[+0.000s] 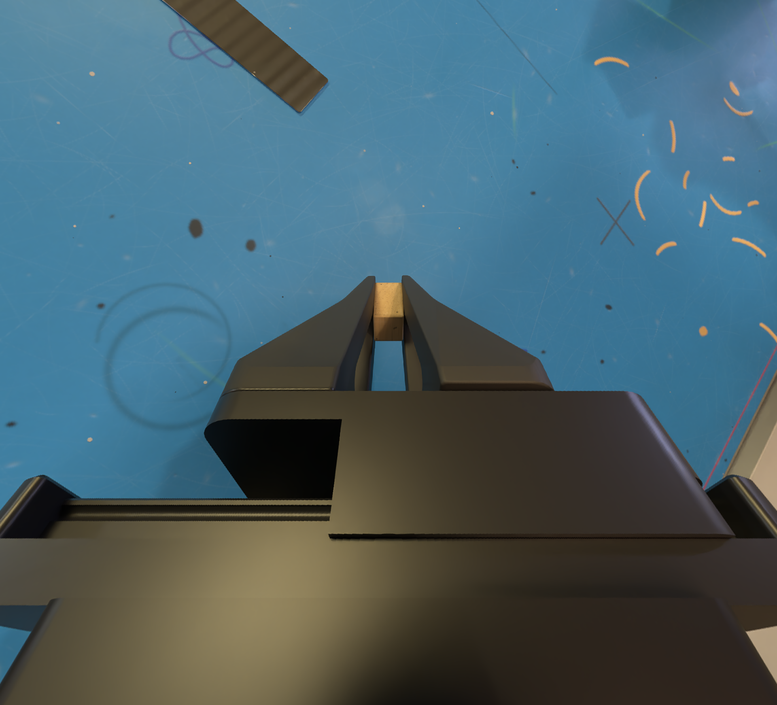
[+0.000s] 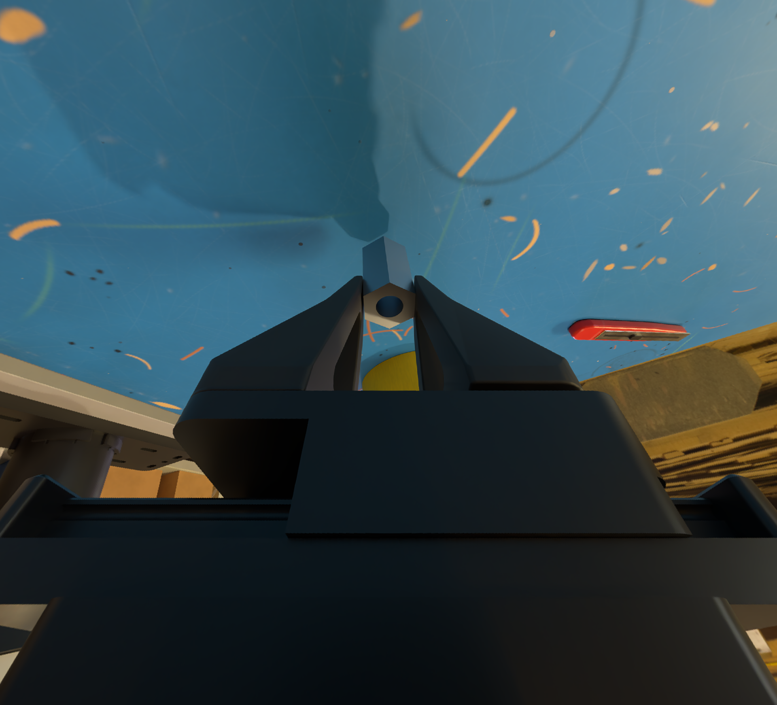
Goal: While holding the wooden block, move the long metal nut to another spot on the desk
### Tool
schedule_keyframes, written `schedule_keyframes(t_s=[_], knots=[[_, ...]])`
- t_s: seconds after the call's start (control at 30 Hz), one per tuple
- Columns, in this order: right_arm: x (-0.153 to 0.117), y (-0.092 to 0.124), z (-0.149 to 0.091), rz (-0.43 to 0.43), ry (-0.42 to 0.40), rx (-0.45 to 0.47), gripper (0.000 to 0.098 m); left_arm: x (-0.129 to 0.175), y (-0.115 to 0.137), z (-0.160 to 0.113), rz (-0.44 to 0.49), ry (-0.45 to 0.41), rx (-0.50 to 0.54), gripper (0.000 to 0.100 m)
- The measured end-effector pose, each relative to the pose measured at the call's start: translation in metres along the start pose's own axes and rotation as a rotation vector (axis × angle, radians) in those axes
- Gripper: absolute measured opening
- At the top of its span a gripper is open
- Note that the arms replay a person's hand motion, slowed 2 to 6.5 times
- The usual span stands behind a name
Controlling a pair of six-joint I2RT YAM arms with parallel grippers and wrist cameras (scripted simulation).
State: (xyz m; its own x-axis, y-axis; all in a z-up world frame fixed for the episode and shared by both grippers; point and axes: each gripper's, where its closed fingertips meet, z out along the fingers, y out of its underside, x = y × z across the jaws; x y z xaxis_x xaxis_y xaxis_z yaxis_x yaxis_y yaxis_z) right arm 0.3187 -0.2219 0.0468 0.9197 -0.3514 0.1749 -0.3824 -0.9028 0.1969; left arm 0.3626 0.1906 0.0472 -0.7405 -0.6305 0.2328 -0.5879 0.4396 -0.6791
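In the left wrist view my left gripper [image 1: 388,279] is shut on a small light wooden block [image 1: 388,308], held between the fingertips above the blue desk [image 1: 420,159]. In the right wrist view my right gripper [image 2: 388,279] is shut on the long metal nut [image 2: 387,264], a grey hexagonal piece with a round hole facing the camera. The nut sticks out past the fingertips toward the blue desk [image 2: 210,117]. Whether its far end touches the desk I cannot tell.
A flat dark metal strip [image 1: 202,8] lies on the desk at the upper left of the left view. A red flat tool [image 2: 626,330] lies to the right of the right gripper. A yellow round object [image 2: 391,373] shows between the right fingers. The desk edge [image 2: 84,394] is at the lower left.
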Motion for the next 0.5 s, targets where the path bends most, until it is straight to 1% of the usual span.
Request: schedule_keyframes(t_s=[0.27, 0.43, 0.47, 0.5], knots=[[0.001, 0.001, 0.016, -0.008, -0.012, -0.04, 0.0198, 0.0, 0.0, 0.0, 0.0, 0.0, 0.0, 0.01], [0.0, 0.001, 0.017, -0.004, -0.027, -0.045, 0.0199, 0.0, 0.0, 0.0, 0.0, 0.0, 0.0, 0.01], [0.001, 0.001, 0.018, 0.0, -0.027, -0.045, 0.0228, 0.0, 0.0, 0.0, 0.0, 0.0, 0.0, 0.01], [0.001, 0.001, 0.02, 0.004, -0.028, -0.047, 0.0284, 0.0, 0.0, 0.0, 0.0, 0.0, 0.0, 0.01]])
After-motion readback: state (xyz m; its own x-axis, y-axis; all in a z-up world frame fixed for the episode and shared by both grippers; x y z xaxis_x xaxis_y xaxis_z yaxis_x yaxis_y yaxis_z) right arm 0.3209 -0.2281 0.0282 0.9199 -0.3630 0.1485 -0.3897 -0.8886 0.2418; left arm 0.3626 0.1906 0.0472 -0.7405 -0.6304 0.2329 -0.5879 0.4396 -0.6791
